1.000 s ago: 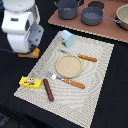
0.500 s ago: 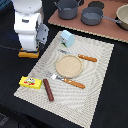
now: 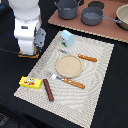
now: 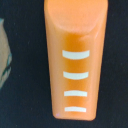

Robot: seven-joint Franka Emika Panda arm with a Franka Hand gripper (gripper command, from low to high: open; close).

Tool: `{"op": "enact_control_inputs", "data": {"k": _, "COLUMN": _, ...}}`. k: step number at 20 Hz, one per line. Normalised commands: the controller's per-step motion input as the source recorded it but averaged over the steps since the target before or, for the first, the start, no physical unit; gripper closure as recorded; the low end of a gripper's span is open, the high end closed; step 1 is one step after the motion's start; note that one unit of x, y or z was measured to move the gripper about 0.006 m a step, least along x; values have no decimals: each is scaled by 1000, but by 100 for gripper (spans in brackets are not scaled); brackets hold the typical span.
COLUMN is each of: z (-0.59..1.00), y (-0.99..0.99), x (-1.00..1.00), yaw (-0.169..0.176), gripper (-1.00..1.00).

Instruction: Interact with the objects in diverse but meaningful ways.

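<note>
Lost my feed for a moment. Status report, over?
Gripper low at the placemat's edge on the exterior view's left; jaws hidden. Orange bread loaf right under the wrist camera; grasp unconfirmed. Yellow packet, sausage, carton untouched. Nothing obstructing.

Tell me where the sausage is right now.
In the exterior view the dark brown sausage lies near the placemat's lower-left corner, between the yellow packet and the fork.

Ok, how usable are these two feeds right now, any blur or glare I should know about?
Exterior view: soft and low in detail, evenly lit, no strong glare; the arm's white body hides the claw. The yellow packet and sausage read clearly enough. Wrist view: the orange bread loaf fills the frame, slightly soft at its edges, its white ridges distinct, against a dark, featureless background.
</note>
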Motion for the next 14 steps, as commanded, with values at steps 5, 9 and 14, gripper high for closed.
{"op": "enact_control_inputs", "data": {"k": 5, "z": -330, "y": 0, "x": -474, "yaw": 0, "gripper": -100}}
{"op": "enact_control_inputs", "data": {"k": 9, "z": -407, "y": 139, "x": -316, "yaw": 11, "gripper": -100}}
{"op": "enact_control_inputs", "data": {"k": 14, "z": -434, "y": 70, "x": -301, "yaw": 7, "gripper": -100}}
